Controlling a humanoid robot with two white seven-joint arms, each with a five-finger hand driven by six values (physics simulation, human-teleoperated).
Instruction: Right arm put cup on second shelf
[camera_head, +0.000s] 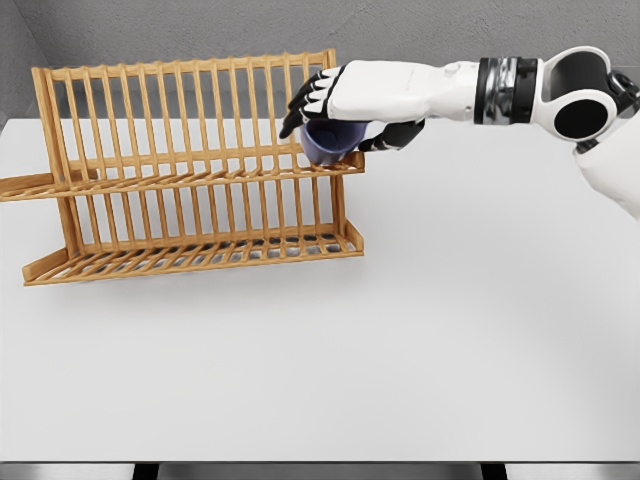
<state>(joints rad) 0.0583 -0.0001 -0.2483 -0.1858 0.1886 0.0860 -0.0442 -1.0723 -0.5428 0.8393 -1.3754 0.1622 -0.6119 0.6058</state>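
Note:
A wooden two-tier dish rack (190, 170) stands on the white table at the left. Its upper shelf (200, 178) runs from the far left to about the middle of the view. My right hand (335, 120) reaches in from the right and is shut on a blue-purple cup (326, 145). The cup sits at the right end of the upper shelf, its lower edge level with the shelf rail. Dark fingertips (300, 105) curl over the cup's top, and the thumb (392, 138) presses its right side. Most of the cup is hidden by the hand.
The rack's lower shelf (200, 255) holds nothing I can see. White table (400, 350) spreads in front of and to the right of the rack. A grey wall stands behind.

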